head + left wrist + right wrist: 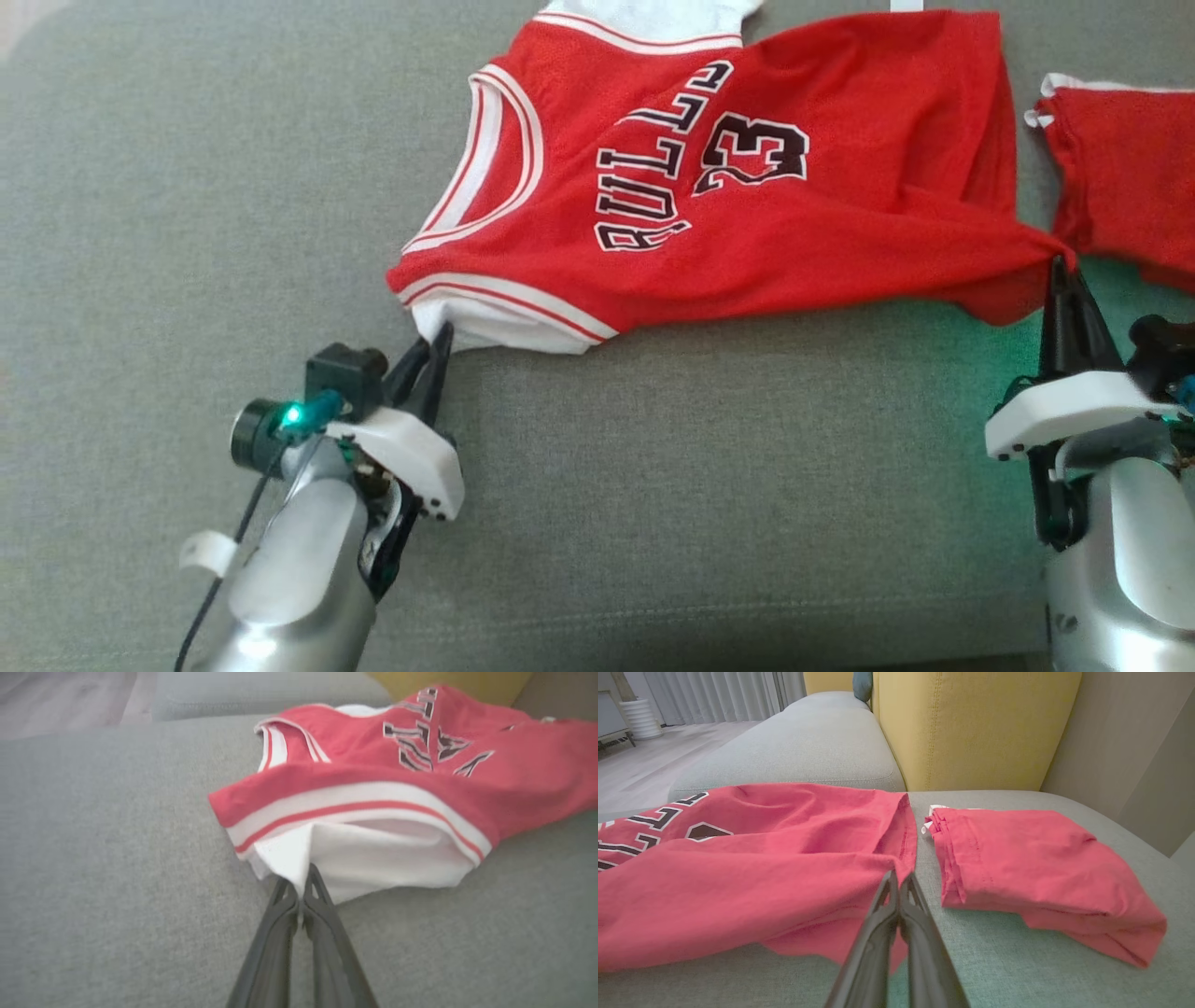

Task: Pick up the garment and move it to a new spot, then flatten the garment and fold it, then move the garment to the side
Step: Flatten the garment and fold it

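The garment is a red basketball jersey with white trim, black lettering and a white inner layer, spread across the grey sofa seat. My left gripper is shut on the white sleeve corner at the jersey's near left; the left wrist view shows the garment with white cloth pinched between the fingertips of the left gripper. My right gripper is shut on the red hem corner at the near right, and the right wrist view shows the right gripper pinching the hem of the garment.
A second red garment, folded, lies just right of the jersey. A yellow cushion stands at the sofa's back. Grey seat stretches toward me and to the left; the sofa edge and floor lie beyond.
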Robot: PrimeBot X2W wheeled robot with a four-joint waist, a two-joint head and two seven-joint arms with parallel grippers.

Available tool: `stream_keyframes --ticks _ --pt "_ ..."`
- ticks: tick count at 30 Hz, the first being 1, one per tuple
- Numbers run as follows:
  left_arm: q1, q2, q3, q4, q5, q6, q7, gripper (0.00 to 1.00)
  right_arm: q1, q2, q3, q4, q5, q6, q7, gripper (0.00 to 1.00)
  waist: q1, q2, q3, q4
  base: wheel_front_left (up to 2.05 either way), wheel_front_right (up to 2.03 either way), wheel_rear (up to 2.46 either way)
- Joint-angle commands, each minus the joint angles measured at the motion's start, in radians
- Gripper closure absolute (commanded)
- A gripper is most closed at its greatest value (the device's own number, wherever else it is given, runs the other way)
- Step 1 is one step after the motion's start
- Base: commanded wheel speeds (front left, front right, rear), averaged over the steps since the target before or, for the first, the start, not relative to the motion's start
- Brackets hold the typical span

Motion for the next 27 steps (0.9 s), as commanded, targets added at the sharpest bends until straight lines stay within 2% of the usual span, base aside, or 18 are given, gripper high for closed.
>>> stream_keyframes --ticks 1,9,13,14,20,27 --pt "-0.024 0.02 0.035 -0.05 -0.01 -0.003 -0.012 1.0 -0.037 -0.004 0.021 -0.03 -0.008 0.004 0.002 1.0 -0.0001 0.0 -0.011 0.005 0.0 0.0 0.0" --pt "0.003 0.014 0.127 -0.316 -0.142 -0.026 -0.011 1.0 -0.072 -0.008 0.071 -0.082 -0.055 0.004 0.016 1.0 -0.0001 0.0 -0.067 0.011 0.0 0.0 0.0" --pt "-0.033 0.016 0.178 -0.503 -0.222 -0.029 0.03 1.0 -0.123 -0.048 0.138 -0.158 -0.047 0.004 0.043 1.0 -0.0001 0.0 -0.095 0.002 0.0 0.0 0.0" --pt "-0.062 0.017 0.201 -0.597 -0.254 -0.023 0.063 1.0 -0.156 -0.082 0.187 -0.202 -0.029 0.004 0.061 1.0 -0.0001 0.0 -0.109 -0.005 0.0 0.0 0.0" --pt "-0.174 0.002 0.266 -0.819 -0.347 0.036 0.152 1.0 -0.285 -0.163 0.284 -0.329 0.061 0.004 0.112 1.0 -0.0001 0.0 -0.149 -0.026 0.0 0.0 0.0" --pt "-0.259 -0.009 0.315 -0.962 -0.379 0.124 0.188 1.0 -0.356 -0.19 0.335 -0.44 0.108 0.004 0.157 1.0 -0.0001 0.0 -0.201 -0.04 0.0 0.0 0.0"
